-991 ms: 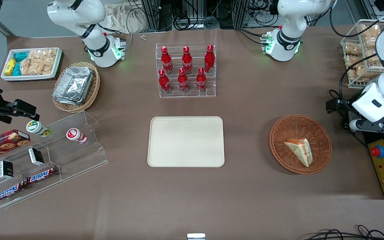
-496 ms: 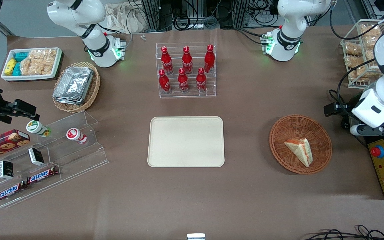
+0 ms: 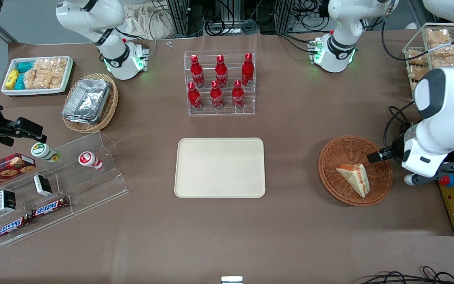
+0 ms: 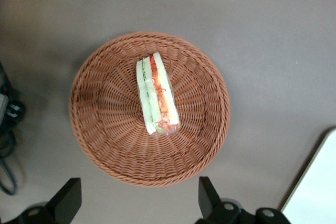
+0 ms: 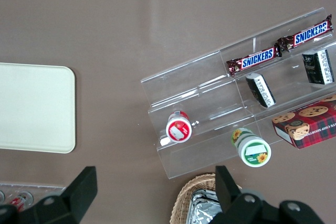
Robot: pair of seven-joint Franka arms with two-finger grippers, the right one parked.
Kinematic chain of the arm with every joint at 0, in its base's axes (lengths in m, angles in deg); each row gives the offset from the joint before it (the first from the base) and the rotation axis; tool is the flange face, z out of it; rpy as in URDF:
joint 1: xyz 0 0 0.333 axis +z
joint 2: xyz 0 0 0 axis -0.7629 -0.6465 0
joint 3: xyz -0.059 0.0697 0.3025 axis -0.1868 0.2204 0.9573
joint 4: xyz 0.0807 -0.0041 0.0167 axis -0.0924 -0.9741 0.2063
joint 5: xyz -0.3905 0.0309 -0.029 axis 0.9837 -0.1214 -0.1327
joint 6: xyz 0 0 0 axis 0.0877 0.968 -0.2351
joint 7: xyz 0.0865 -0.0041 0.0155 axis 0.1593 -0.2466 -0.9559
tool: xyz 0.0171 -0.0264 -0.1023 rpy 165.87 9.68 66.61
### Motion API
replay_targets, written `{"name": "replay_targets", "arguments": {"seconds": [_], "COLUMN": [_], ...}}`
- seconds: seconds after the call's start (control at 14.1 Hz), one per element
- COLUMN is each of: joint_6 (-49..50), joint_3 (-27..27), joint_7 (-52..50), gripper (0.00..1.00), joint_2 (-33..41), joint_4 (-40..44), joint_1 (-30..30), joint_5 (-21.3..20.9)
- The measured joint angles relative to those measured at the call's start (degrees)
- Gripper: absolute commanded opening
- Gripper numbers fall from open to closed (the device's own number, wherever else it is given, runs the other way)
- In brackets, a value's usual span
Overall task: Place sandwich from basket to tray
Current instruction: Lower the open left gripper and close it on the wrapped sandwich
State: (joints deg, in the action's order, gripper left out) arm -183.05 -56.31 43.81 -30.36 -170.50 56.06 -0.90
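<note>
The sandwich (image 3: pixel 354 179) (image 4: pixel 157 93) lies on its side in the round reddish-brown basket (image 3: pixel 380 184) (image 4: pixel 105 129), filling edge showing. The basket sits on the counter (image 3: pixel 290 228) toward the working arm's end, well apart from the cream tray (image 3: pixel 220 167) (image 4: pixel 317 187) at mid-counter. The hand (image 4: pixel 139 205) hovers above the basket's rim, its fingers (image 4: pixel 66 199) spread wide apart, touching nothing.
</note>
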Motion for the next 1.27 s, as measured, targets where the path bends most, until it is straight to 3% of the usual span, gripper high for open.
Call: {"name": "replay_targets", "arguments": {"seconds": [0.21, 0.64, 1.27], "joint_6": [-6.91, -16.29, -17.69], "joint_3": [0.02, 0.04, 0.05], "joint_7": [-7.91, -12.07, -14.53], "gripper": [1.00, 1.00, 1.00], "joint_2": [-2.31, -7.66, -10.95], "joint_4": [-3.00, -6.58, -9.22], "joint_1": [0.00, 0.00, 0.00], "joint_5": [-1.36, -3.56, -3.56]}}
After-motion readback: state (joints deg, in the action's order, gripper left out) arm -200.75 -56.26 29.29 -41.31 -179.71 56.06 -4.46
